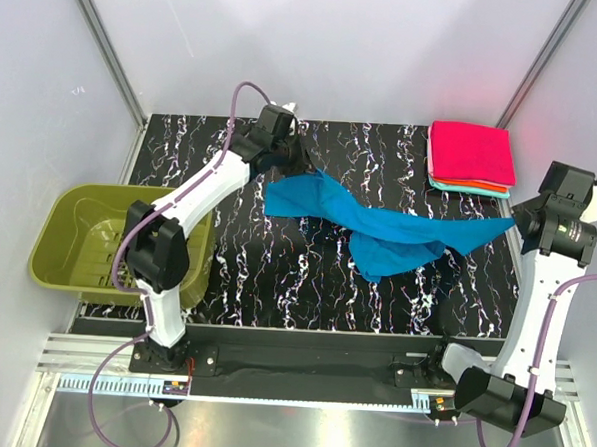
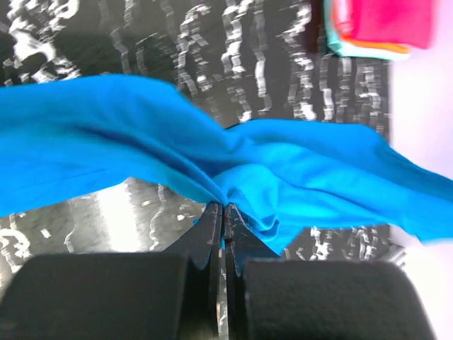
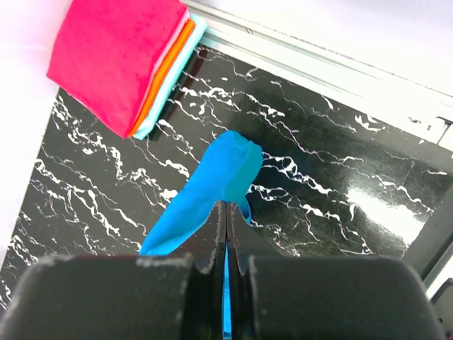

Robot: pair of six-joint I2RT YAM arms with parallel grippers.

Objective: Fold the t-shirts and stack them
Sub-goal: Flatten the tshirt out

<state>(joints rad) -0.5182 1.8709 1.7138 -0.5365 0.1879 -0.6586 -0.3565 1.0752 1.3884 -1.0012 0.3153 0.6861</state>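
The bright blue t-shirt (image 1: pixel 378 228) hangs stretched above the black marbled table (image 1: pixel 295 283), sagging in the middle with a fold drooping toward the front. My left gripper (image 1: pixel 280 172) is shut on its left end; in the left wrist view the cloth (image 2: pixel 283 170) bunches at the closed fingertips (image 2: pixel 224 207). At the shirt's right tip my right gripper (image 1: pixel 516 221) is shut too, and blue cloth (image 3: pixel 212 184) pokes out past its closed jaws (image 3: pixel 226 204). A folded stack of t-shirts (image 1: pixel 470 152), magenta on top of orange and pale teal, lies at the back right corner.
An olive-green plastic basket (image 1: pixel 58 233) juts over the table's left edge, beside the left arm's elbow. White walls and metal frame posts close in the back and both sides. The folded stack (image 3: pixel 120 64) lies near the back rail in the right wrist view.
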